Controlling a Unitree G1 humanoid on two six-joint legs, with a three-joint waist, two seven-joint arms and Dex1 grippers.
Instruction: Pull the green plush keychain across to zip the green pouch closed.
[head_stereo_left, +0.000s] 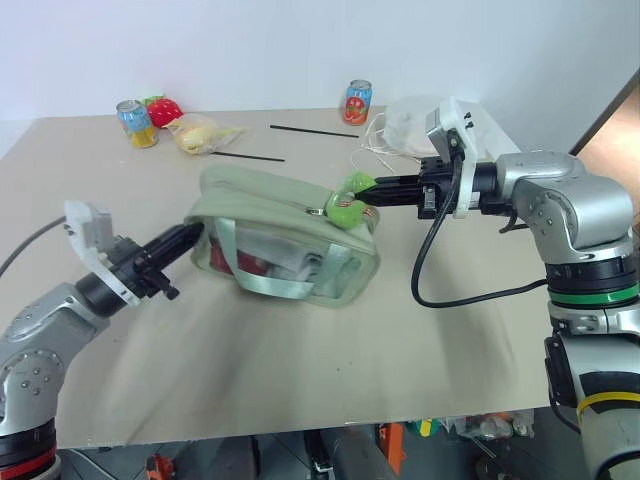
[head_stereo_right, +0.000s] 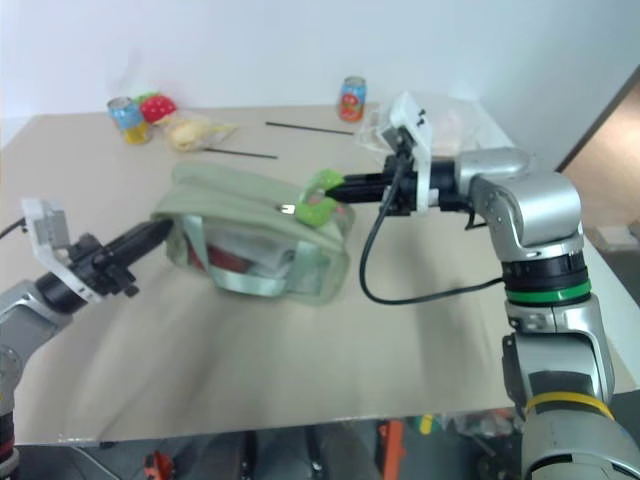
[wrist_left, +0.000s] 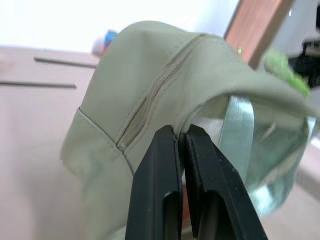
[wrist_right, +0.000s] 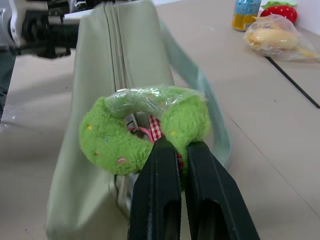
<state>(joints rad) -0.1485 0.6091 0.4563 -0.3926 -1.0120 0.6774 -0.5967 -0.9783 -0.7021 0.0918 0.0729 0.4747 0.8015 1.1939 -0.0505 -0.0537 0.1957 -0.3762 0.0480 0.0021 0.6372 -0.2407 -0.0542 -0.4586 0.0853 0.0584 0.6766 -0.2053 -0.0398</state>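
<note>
The pale green pouch (head_stereo_left: 262, 203) lies on the table, with red and white contents showing through its clear side. Its zipper (wrist_left: 150, 102) runs along the top. The lime-green plush keychain (head_stereo_left: 349, 202) hangs at the pouch's right end, lifted a little, and my right gripper (head_stereo_left: 373, 190) is shut on it. In the right wrist view the fingers (wrist_right: 159, 165) pinch the plush (wrist_right: 112, 142) by its red checked bow. My left gripper (head_stereo_left: 193, 233) is shut on the fabric edge at the pouch's left end (wrist_left: 150, 55).
At the back of the table stand two drink cans (head_stereo_left: 137, 123) (head_stereo_left: 357, 101), a red strawberry plush (head_stereo_left: 164, 110), a clear bag with something yellow (head_stereo_left: 206, 135) and a white drawstring bag (head_stereo_left: 413, 126). Two thin black sticks (head_stereo_left: 313, 129) (head_stereo_left: 247, 157) lie behind the pouch.
</note>
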